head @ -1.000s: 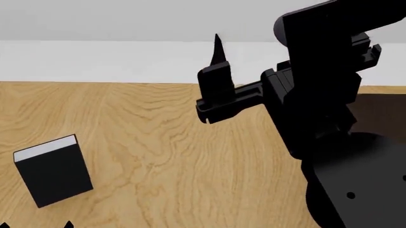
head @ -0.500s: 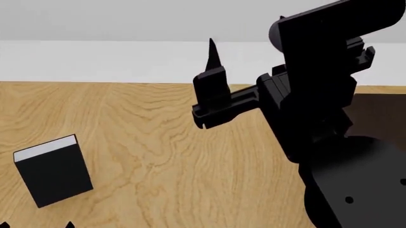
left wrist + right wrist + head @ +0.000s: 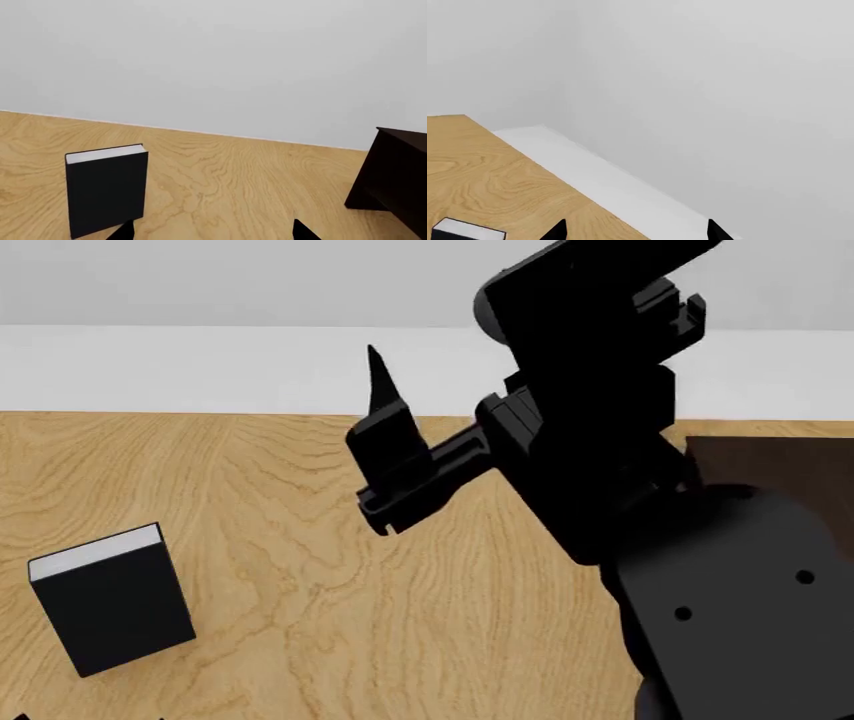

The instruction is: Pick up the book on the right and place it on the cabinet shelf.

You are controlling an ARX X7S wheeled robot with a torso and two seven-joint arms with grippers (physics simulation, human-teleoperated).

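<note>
The book on the right is out of view in every frame. Only a corner of the nearly black cabinet (image 3: pixel 781 460) shows at the head view's right edge, partly behind my right arm; its side (image 3: pixel 393 175) also appears in the left wrist view, and no shelf board can be made out. My right gripper (image 3: pixel 635 232) is open and empty, raised high above the wooden floor (image 3: pixel 294 540), with one finger (image 3: pixel 383 400) pointing up. Low over the floor, my left gripper (image 3: pixel 212 232) is open and empty.
A black book with white pages (image 3: pixel 114 605) stands upright on the floor at the left, just beyond my left gripper's one fingertip (image 3: pixel 123 232). This black book (image 3: pixel 107 187) is apart from the cabinet. A pale wall (image 3: pixel 200 370) runs behind.
My right arm and gripper have swung left across the head view, uncovering more of the cabinet. The black book has not moved.
</note>
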